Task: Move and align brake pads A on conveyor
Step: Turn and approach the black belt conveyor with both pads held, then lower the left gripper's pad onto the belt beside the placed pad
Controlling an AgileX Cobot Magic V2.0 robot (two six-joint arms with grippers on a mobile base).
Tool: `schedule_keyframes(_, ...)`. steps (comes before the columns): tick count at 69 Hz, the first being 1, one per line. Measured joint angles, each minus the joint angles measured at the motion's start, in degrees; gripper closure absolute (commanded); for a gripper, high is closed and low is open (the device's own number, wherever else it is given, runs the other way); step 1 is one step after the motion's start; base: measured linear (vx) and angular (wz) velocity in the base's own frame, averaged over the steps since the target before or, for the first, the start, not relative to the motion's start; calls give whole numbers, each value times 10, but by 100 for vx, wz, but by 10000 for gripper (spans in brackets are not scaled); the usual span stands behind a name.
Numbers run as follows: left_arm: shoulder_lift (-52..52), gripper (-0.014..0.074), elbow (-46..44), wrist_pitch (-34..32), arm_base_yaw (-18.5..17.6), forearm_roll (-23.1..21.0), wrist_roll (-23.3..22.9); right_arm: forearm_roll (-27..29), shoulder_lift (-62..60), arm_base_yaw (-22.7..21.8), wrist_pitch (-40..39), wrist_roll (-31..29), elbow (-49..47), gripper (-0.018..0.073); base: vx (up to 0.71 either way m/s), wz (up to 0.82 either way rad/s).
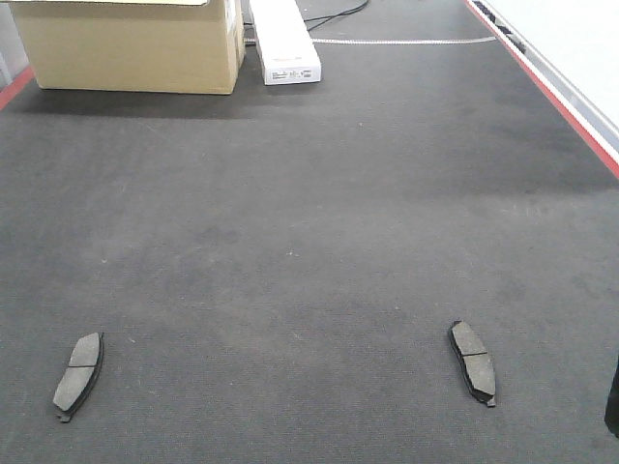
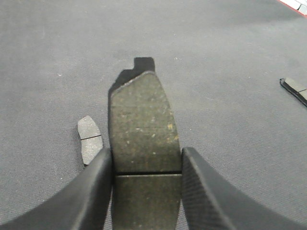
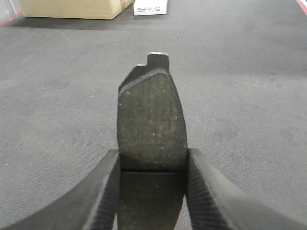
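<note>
The conveyor [image 1: 309, 242] is a big dark grey belt that looks like felt; a red strip [image 1: 556, 97] runs down its right side, and a bit of red shows at the far left edge too.

Two brake pads lie flat on the belt at the near end, well apart; the left pad on the belt [image 1: 79, 374] leans a little to the right at its top; the right pad on the belt [image 1: 473, 361] leans a little to the left at its top; each one has a thin line across its middle.

The left gripper [image 2: 146, 184] is pinching a third pad [image 2: 143, 129] between its two black fingers [image 2: 91, 191]; this pad sticks out forward past the fingers, and its black backing plate shows at its tip; a pad on the belt peeks out just to the left of it, and the end of another pad shows at the far right edge of that view.

The right gripper [image 3: 152, 187] is pinching a fourth pad [image 3: 152, 120] the same way, squeezed on both sides; a small notched tab shows at the pad's far tip.

At the far end of the belt sits a cardboard box [image 1: 131, 43]; just beside it on the right lies a long white box [image 1: 282, 41]; a black cable [image 1: 338, 14] curls behind them.
</note>
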Motion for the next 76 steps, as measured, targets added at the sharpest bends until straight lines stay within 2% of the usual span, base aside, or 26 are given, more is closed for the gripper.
schedule_keyframes(38, 0, 603, 0, -1, 0, 0, 0, 0, 0, 0, 0, 0, 0, 564, 0, 0)
schedule_keyframes(51, 8, 601, 0, -1, 0, 0, -24, 0, 0, 0, 0, 0, 0, 564, 0, 0)
schedule_keyframes(62, 88, 595, -9, -2, 0, -3, -89, 0, 0, 0, 0, 0, 0, 564, 0, 0)
schedule_keyframes(76, 261, 593, -57, -48, 0, -19, -104, 0, 0, 0, 0, 0, 0, 564, 0, 0)
